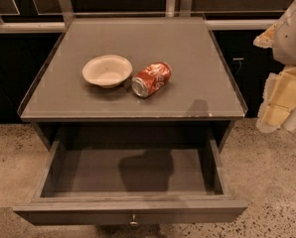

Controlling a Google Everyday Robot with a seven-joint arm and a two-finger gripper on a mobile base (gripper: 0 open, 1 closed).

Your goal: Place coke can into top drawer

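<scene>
While the drawer (128,208) stands open across the lower frame, the can (151,79) lies on its side at the centre of the tabletop (187,43), just right of the bowl (107,70) and seemingly touching it. The gripper (279,100) hangs at the right edge of the frame, off the table and well apart from the can. Whether it is released or clenched cannot be told, though it grasps nothing visible. Step in hand, as judged: the reach for the can. A sound approach comes from above or from the right, away from the bowl, and closes across the can's round body, since a lying can may roll. The lift should clear the table's front edge before lowering into the drawer.
</scene>
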